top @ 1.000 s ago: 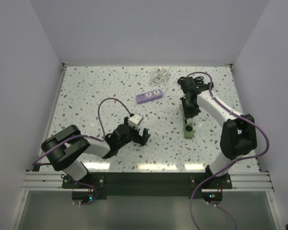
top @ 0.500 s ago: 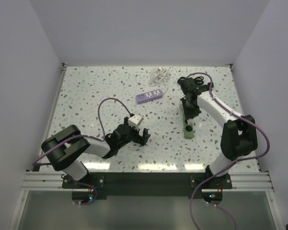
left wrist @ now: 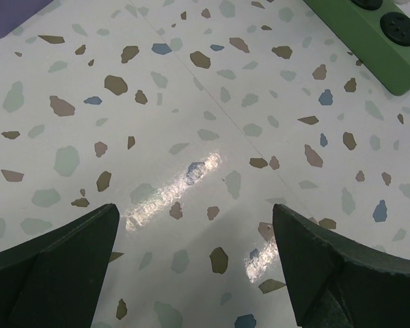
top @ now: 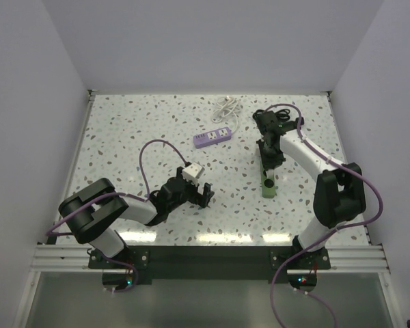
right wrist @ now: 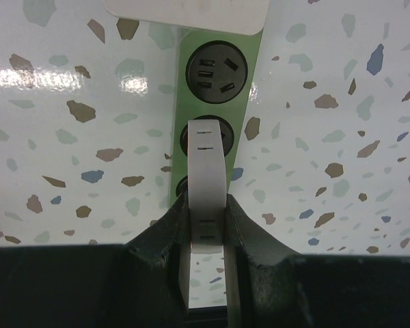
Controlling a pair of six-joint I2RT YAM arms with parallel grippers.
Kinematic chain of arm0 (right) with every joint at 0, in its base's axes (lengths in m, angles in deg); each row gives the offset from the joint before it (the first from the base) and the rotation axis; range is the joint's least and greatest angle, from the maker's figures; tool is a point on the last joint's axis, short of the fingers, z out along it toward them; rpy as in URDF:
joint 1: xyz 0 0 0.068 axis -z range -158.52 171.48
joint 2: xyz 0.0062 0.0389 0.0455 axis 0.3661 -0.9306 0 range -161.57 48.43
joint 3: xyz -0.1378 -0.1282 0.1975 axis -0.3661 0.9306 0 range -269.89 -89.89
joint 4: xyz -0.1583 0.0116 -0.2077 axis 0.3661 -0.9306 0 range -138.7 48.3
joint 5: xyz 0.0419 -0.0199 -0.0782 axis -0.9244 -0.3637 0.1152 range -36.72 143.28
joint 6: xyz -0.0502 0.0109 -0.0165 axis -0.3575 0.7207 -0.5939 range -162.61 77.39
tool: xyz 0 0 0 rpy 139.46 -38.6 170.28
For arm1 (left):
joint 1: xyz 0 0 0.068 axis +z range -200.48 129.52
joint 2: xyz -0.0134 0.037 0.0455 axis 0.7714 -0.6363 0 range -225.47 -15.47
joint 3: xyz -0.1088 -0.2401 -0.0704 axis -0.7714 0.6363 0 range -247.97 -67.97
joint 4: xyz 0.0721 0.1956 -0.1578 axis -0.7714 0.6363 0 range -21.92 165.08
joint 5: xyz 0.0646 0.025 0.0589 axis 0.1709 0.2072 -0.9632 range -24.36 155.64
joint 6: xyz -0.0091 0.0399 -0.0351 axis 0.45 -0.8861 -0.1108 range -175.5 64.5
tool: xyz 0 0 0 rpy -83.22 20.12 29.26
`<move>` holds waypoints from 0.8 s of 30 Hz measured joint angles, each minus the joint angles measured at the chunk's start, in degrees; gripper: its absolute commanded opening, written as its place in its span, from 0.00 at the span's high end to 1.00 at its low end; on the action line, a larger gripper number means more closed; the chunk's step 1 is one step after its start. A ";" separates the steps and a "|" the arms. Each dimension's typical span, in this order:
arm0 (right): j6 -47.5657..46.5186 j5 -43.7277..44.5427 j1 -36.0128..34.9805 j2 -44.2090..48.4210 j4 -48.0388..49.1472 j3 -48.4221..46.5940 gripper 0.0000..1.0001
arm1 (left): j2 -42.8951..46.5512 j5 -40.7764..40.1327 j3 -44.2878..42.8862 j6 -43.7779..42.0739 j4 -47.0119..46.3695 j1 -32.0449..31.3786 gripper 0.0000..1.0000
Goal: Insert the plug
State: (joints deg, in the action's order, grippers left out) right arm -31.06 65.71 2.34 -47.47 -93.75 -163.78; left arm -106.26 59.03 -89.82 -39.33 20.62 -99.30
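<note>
A green power strip (top: 266, 180) lies on the speckled table right of centre. My right gripper (top: 270, 157) is over its far part, shut on a white plug (right wrist: 208, 178). In the right wrist view the plug stands between my fingers and covers the middle socket of the green strip (right wrist: 249, 75), while the socket beyond it (right wrist: 215, 68) is bare. I cannot tell whether the plug's pins are in a socket. My left gripper (top: 206, 196) is open and empty, low over bare table (left wrist: 195, 219). The green strip's end shows in the left wrist view (left wrist: 376, 34).
A purple power strip (top: 213, 137) lies at the back centre with a coiled white cable (top: 225, 106) behind it. A white cube-shaped camera (top: 191, 171) sits on my left wrist. A white flat object (right wrist: 188, 12) lies across the green strip's end in the right wrist view.
</note>
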 measured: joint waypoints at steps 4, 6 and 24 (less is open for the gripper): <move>0.02 0.09 -0.04 -0.09 0.04 0.00 1.00 | 0.00 0.00 0.00 -0.02 0.02 0.00 0.00; 0.02 0.15 -0.07 -0.13 0.15 0.00 1.00 | 0.00 0.00 0.00 -0.02 0.02 0.00 0.00; -0.42 6.64 -1.68 -1.09 6.64 4.00 1.00 | 2.89 0.02 1.03 0.00 0.00 0.02 0.00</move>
State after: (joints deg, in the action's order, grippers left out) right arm -31.48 72.35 0.66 -48.57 -87.11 -159.78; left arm -103.37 59.05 -88.79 -39.33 20.62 -99.28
